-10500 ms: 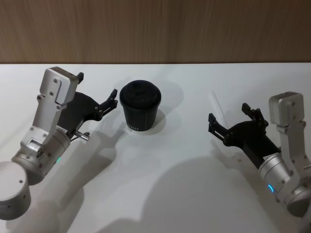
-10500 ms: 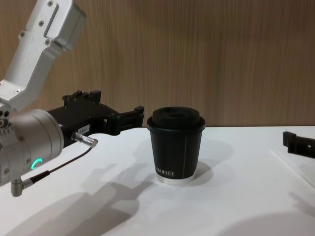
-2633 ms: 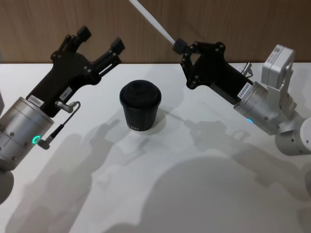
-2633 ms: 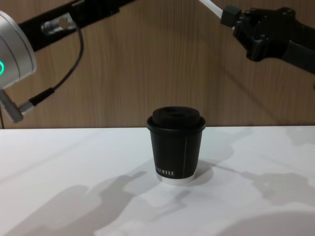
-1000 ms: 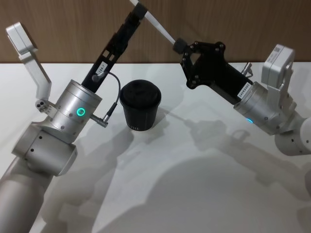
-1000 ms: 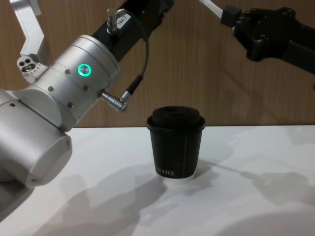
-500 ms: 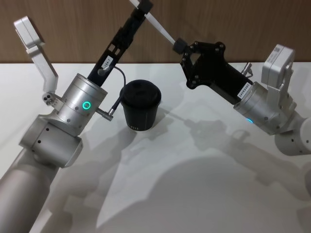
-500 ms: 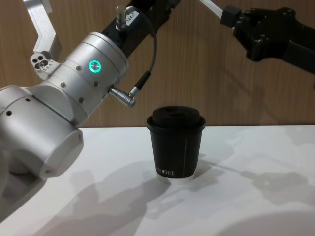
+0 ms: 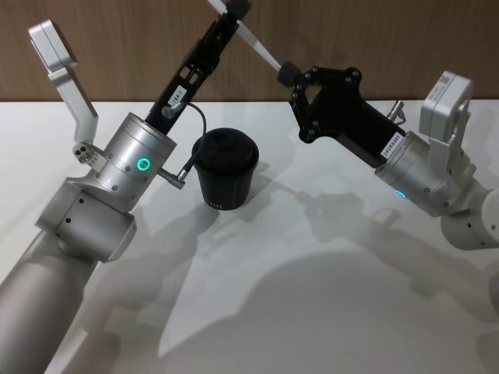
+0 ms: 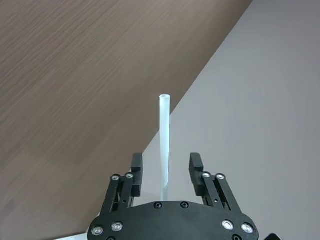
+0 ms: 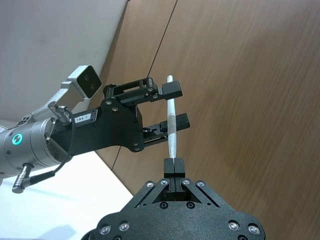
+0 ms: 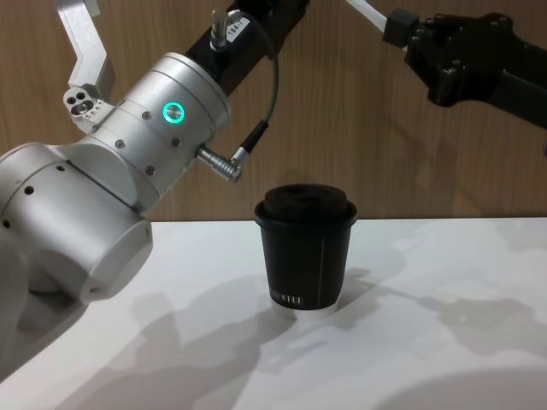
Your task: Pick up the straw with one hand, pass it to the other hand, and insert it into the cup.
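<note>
The white straw (image 9: 256, 43) is held high above the table, slanting toward the wooden wall. My right gripper (image 9: 285, 72), all black, is shut on the straw's lower end (image 11: 171, 131). My left gripper (image 9: 234, 11), long and black on a silver wrist with a green ring, reaches up to the straw's upper part. Its fingers (image 10: 136, 165) stand open on either side of the straw (image 10: 164, 145) with a gap on each side; the same shows from the right wrist (image 11: 175, 105). The black lidded cup (image 9: 224, 167) stands upright on the white table (image 9: 312, 296), below both grippers (image 12: 306, 253).
A wooden wall (image 9: 390, 47) rises behind the table. My left arm's thick silver body (image 12: 94, 213) leans over the table to the cup's left, with a thin cable and metal plug (image 12: 224, 165) near the lid. The right arm's silver wrist (image 9: 429, 167) is at the right.
My right gripper lifted the straw off the table and has held still since. Over the last second my left arm has edged closer, its open fingers now straddling the straw.
</note>
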